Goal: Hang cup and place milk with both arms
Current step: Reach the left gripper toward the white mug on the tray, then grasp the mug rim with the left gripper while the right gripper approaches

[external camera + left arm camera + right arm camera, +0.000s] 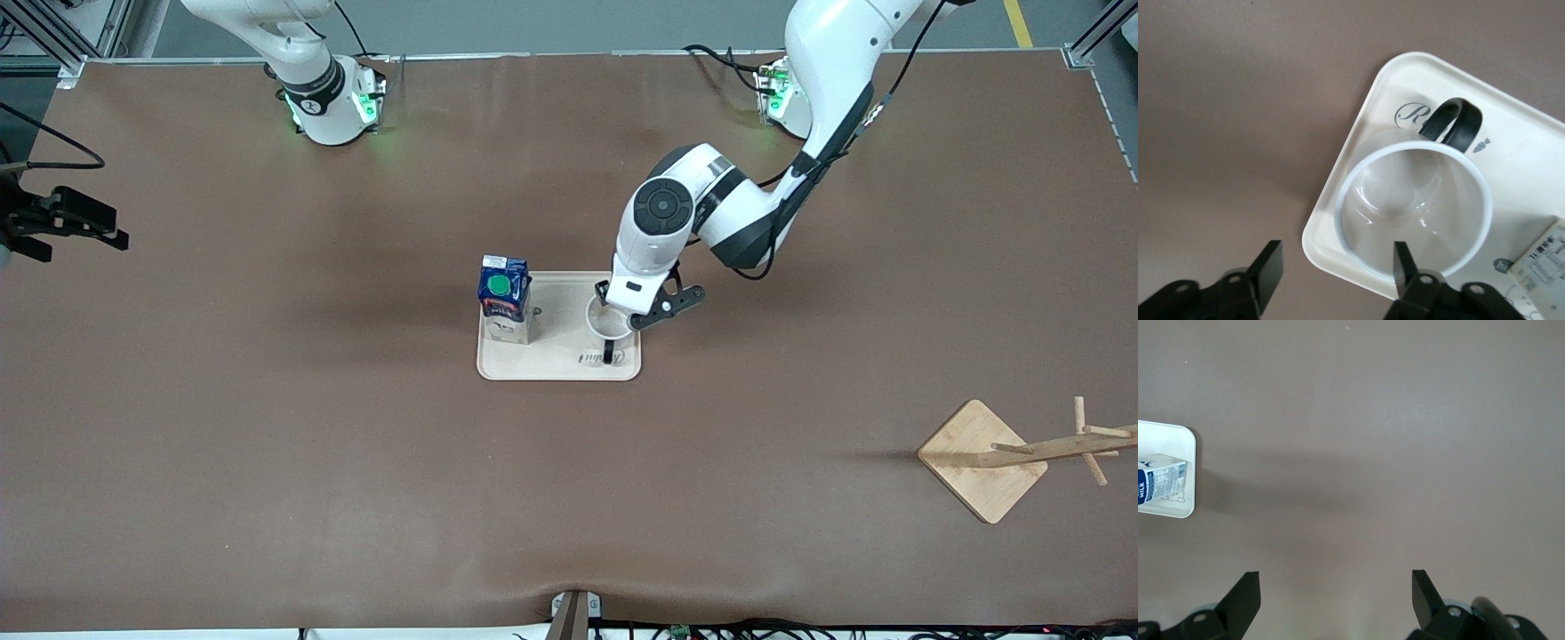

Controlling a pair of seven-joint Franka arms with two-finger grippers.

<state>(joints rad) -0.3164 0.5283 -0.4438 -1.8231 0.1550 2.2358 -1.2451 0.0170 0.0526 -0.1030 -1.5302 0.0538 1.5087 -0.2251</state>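
Observation:
The white cup (607,322) stands upright on a cream tray (560,366), with its black handle (608,352) turned toward the front camera. My left gripper (615,309) hangs open just over the cup. In the left wrist view (1337,261) one finger (1403,261) is over the cup's (1415,207) rim and the other (1269,263) is outside it over the table. The milk (504,299) stands on the tray's end toward the right arm. My right gripper (107,229) is open and empty over bare table at the right arm's end; the right wrist view (1335,581) shows the milk (1161,480) farther off.
A wooden cup rack (982,458) with a square base and pegs (1092,436) stands toward the left arm's end, nearer to the front camera than the tray. The brown table (356,462) spreads around the tray. The tray's corner shows in the left wrist view (1338,220).

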